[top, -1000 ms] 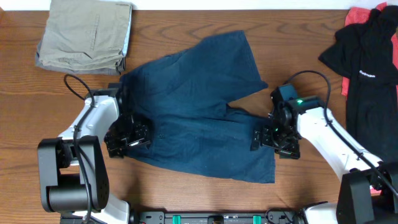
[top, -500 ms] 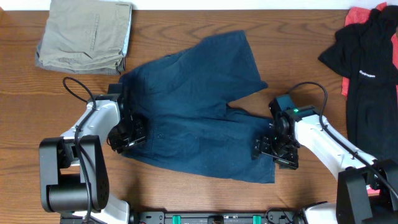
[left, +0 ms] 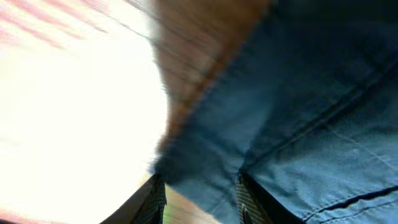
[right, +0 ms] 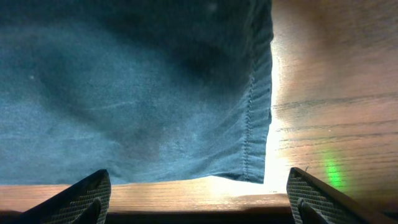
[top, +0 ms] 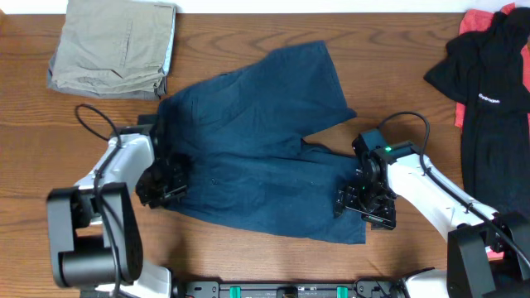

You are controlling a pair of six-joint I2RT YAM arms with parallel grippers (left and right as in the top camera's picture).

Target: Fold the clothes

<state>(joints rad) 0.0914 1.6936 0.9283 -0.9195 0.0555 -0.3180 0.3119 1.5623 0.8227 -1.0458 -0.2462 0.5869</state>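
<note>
Since the earlier frame the clothes (top: 265, 157) have stayed spread at mid-frame on the counter (top: 397, 50). The left gripper (top: 161, 184) has slid onto their left edge and narrowed around it; blur hides whether it pinches. The right gripper (top: 364, 205) has dropped to the lower-right hem corner and stands wide. Both should probably catch the fabric layers before lifting together. Bare wood lies ahead; khaki trousers (top: 112, 45) sit upper left, a black T-shirt (top: 489, 83) far right.
</note>
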